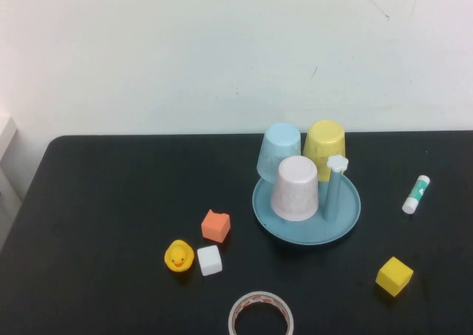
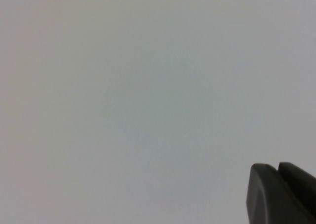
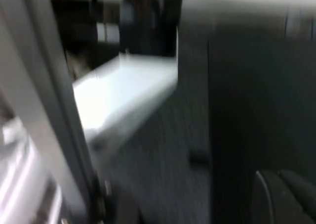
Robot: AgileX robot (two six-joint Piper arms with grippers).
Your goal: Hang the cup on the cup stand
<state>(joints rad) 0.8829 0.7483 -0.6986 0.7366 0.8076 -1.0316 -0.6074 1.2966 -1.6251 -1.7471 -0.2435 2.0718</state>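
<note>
Tape roll point(image 1: 260, 315) cut off by the bottom edge, just below the white cube point(image 1: 209, 260). Pink cup point(image 1: 295, 188) hides its peg & part of the stand point(image 1: 347, 217). Both grippers out of the high view; right wrist view blurred, nothing readable.
</note>
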